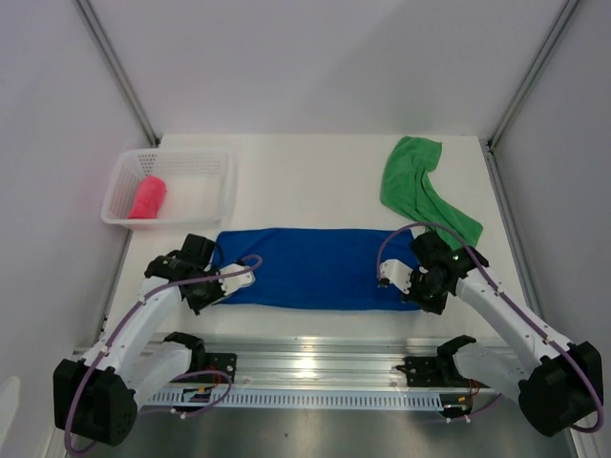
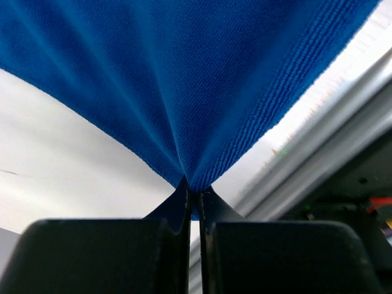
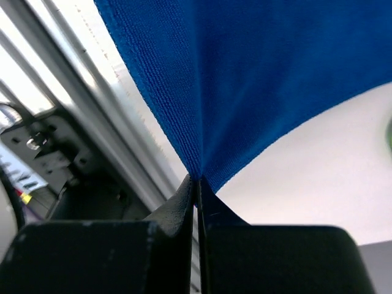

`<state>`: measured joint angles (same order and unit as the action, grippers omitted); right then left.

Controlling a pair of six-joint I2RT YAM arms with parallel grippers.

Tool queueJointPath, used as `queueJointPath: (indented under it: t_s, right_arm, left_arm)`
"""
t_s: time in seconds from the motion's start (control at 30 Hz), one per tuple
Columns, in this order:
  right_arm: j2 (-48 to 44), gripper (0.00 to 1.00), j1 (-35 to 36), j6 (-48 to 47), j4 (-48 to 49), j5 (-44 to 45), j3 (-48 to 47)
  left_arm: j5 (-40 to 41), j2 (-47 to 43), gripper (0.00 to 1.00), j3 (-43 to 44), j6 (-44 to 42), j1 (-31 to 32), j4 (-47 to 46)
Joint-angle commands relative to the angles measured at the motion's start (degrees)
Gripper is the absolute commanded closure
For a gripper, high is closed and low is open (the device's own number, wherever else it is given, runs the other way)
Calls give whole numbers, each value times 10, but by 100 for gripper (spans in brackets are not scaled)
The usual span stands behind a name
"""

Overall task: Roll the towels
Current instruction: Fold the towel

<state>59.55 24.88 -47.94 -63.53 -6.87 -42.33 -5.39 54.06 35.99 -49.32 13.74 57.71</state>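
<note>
Our left fingers and right fingers each pinch a near corner of the blue towel, spread just right of the basket. We should keep both ends level and taut, so the roll starts straight.

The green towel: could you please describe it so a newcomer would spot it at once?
Start at the white table. At its far right corner lies the green towel, crumpled and unrolled. Its neighbour, the blue towel, is spread flat.

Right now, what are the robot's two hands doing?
Left gripper: shut on a corner of the blue towel.
Right gripper: shut on another corner of it.
</note>
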Motion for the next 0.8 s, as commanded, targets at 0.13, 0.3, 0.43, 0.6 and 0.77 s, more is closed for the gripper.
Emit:
queueJointPath:
  t_s: [0.13,0.3,0.43,0.6,0.77]
  right_arm:
    - [1,100,9,0,-205,-11,-91]
    - [-9,100,26,37,-236,-50,-114]
    - [12,100,31,27,-213,-58,-104]
    - [55,100,11,-1,-125,-7,-102]
    - [123,100,-47,-19,12,52,-136]
  left_arm:
    - [-57,-30,99,79,-46,-4,183]
    - [-77,-22,97,103,-67,6,249]
    - [-79,-10,96,99,-79,6,221]
    - [-47,31,96,95,-99,-11,141]
    - [-31,123,93,126,-101,-38,72]
